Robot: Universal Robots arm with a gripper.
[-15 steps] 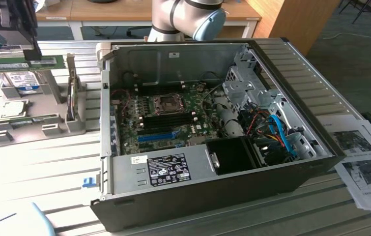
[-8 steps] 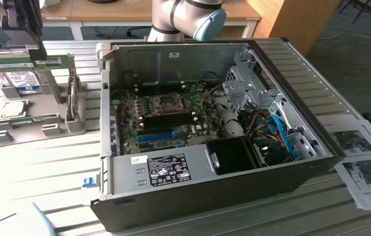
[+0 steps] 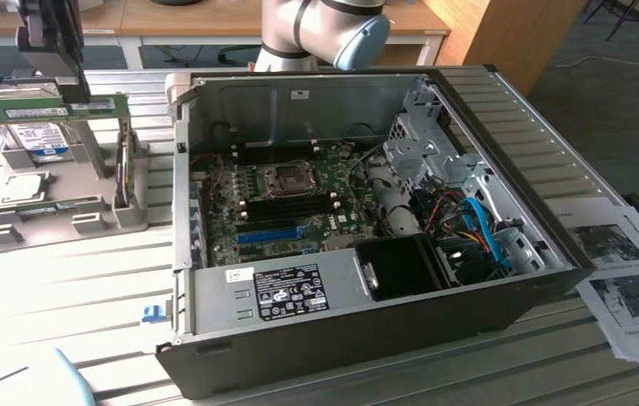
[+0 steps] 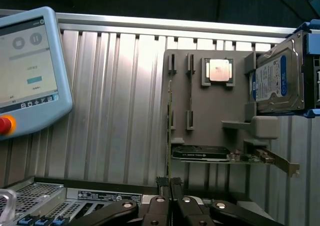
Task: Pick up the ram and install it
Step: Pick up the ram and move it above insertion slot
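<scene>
Found one claw [image 3: 71,91] closed almost fully, pinching the top edge of one ram [image 3: 37,110]. Held level, long side horizontal, above one grey parts holder [image 4: 210,110] at the exterior view's left, well apart from the motherboard [image 3: 296,203].

Counted on the holder: one hard drive [image 4: 275,83] standing on edge, one processor [image 4: 219,70] lying flat in its cradle, one graphics card [image 4: 202,153] standing on its edge.

Noted one open computer case [image 3: 500,152] lying on its side on the slatted metal worktop [image 3: 71,288], just beside the holder. Seen inside: the one motherboard, carrying one blue slot [image 3: 268,234].

Noted one teach pendant [image 4: 30,70] lying on the worktop near the case.

Counted at least two printed sheets [image 3: 624,279] beside the case at the exterior view's right
</scene>
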